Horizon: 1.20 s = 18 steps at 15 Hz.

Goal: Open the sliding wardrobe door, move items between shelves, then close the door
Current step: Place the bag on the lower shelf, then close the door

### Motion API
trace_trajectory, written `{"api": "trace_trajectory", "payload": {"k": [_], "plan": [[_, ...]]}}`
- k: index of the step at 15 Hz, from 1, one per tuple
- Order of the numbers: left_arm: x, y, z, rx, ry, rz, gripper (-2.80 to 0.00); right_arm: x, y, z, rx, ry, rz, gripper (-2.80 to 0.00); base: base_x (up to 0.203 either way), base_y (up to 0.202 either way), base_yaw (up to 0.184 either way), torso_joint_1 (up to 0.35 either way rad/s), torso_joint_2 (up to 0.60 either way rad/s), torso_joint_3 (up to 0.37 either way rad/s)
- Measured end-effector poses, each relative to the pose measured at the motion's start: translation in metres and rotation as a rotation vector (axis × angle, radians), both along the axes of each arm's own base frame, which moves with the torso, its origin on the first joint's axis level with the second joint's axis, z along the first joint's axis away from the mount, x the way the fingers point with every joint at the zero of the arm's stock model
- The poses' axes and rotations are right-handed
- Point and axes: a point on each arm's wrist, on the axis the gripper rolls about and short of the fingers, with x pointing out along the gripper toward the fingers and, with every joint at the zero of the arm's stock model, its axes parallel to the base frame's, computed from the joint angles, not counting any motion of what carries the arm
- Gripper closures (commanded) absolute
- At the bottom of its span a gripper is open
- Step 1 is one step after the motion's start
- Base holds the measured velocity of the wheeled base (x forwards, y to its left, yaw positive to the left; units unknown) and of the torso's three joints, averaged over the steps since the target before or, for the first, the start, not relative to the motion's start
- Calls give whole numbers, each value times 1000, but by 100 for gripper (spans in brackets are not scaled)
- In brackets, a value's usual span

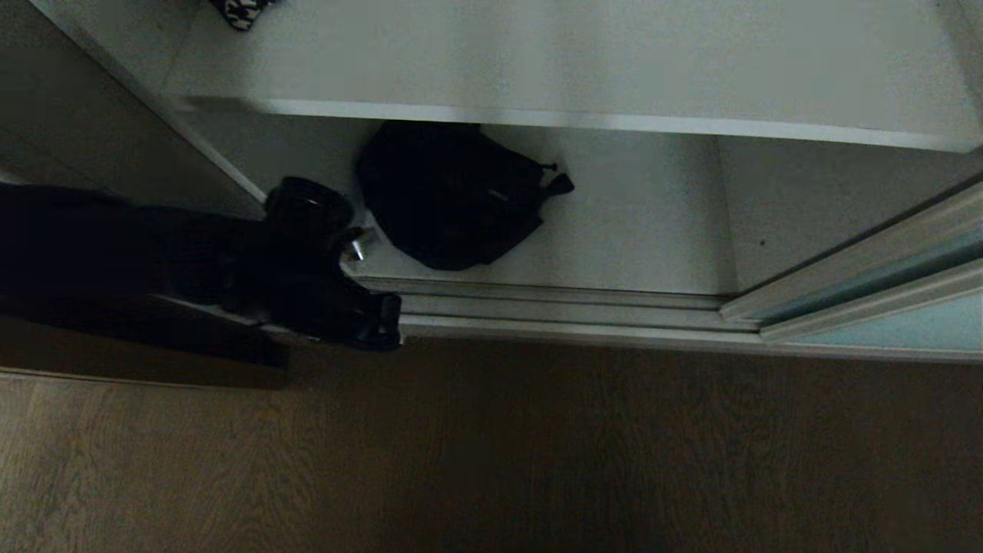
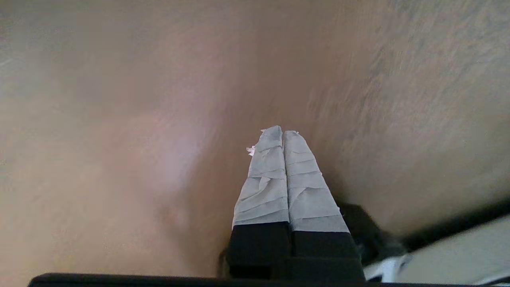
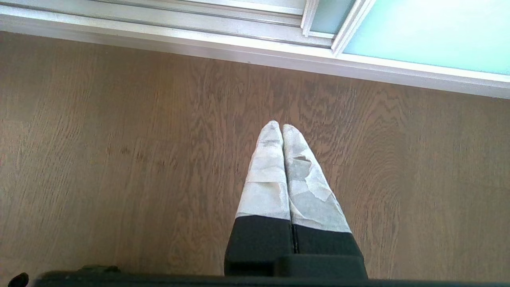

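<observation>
**Left arm low at the wardrobe mouth, bag just beyond it**

I have the left claw (image 2: 283, 137) pinched shut on nothing, its taped fingertips (image 2: 271, 139) together over blurred wood grain. In the head view my left arm (image 1: 230, 261) reaches in from nine o'clock and ends over the floor track (image 1: 553, 307), at the wardrobe's left wall. The black bag (image 1: 449, 196) sits on the bottom shelf (image 1: 645, 223), just past the arm toward one o'clock, near but apart, its long axis running roughly ten to four. The upper shelf (image 1: 584, 69) overhangs it at twelve, so I judge any lift must first come out toward me. The sliding wardrobe door (image 1: 868, 284) stands pushed aside at three o'clock, well clear. The right claw (image 3: 282, 127) hangs closed and empty over the floor (image 3: 119, 159), farther from the bag.
</observation>
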Motion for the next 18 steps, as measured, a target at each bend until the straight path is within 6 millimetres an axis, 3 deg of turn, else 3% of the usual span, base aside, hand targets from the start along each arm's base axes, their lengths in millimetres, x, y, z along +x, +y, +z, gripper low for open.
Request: {"api": "trace_trajectory", "payload": {"k": [5, 9, 12, 14, 18], "plan": [[-117, 46, 47, 74, -182, 162, 0, 0, 0, 0, -1, 0, 1, 0, 0, 0, 0, 0, 0, 0], [-212, 89, 48, 117, -371, 341, 0, 0, 0, 0, 0, 0, 0, 0, 0, 0, 0, 0, 0, 0], [-281, 103, 28, 114, -564, 424, 0, 0, 0, 0, 0, 0, 1, 0, 0, 0, 0, 0, 0, 0], [-316, 105, 3, 125, -658, 444, 0, 0, 0, 0, 0, 0, 1, 0, 0, 0, 0, 0, 0, 0], [-351, 106, -66, 183, -736, 431, 0, 0, 0, 0, 0, 0, 1, 0, 0, 0, 0, 0, 0, 0]]}}
